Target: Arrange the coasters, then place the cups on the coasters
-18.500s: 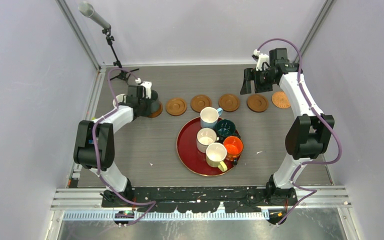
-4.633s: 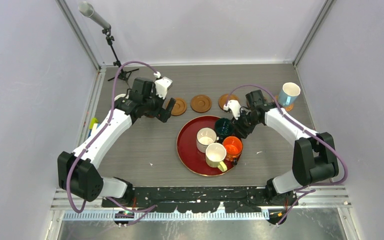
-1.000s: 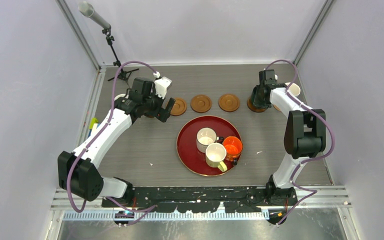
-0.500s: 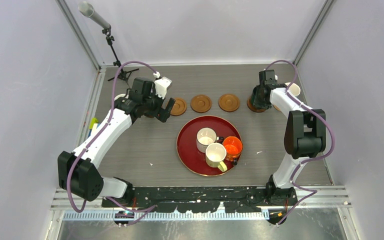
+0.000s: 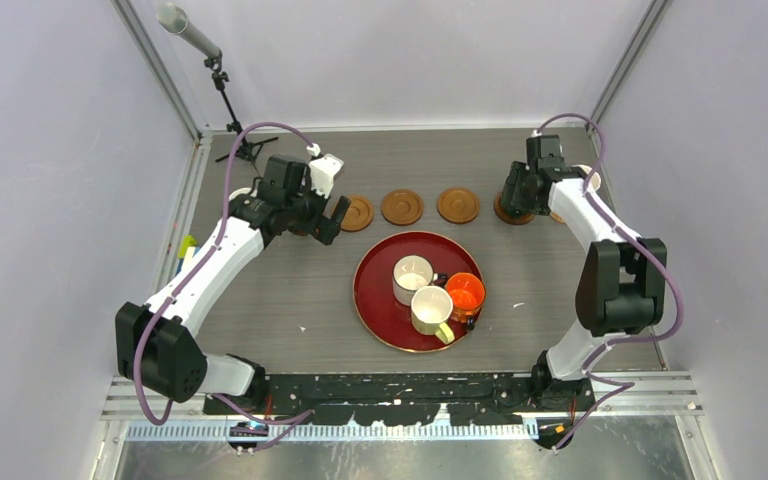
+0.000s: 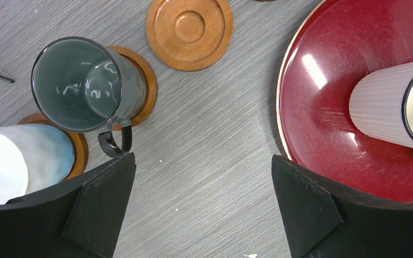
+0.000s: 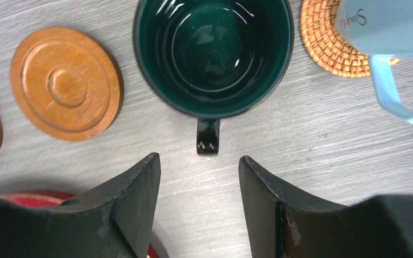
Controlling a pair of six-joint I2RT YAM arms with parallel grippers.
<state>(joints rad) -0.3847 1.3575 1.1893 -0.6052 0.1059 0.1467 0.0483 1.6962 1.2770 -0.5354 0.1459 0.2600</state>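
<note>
Overhead cam first. The dark teal cup that was on the red tray a few seconds earlier was gone from it. The right gripper sat at the second place from the right end of the row, covering that cup, with just a sliver of brown disc peeking out underneath. The tray was down to three: cream cup, pale yellow cup and orange cup. Three coasters in the middle of the row were bare, so my guess is one each for those.

Left wrist cam: the left gripper hung spread as wide as it goes, nothing in it. Below it a grey-green cup and a white cup each stood on a disc, with a bare one just beside them and the tray edge off to the right.

Right wrist cam is where the action was. A second ago this gripper was clamped tight, and now its jaws had parted about halfway. The teal cup's handle pointed at the gap between the fingers, touching neither, and the cup stood upright on its own. So it looked like a fresh release, not a grab. Next to it the light blue cup sat on a woven coaster. By my count that was four cups down, three to go.
</note>
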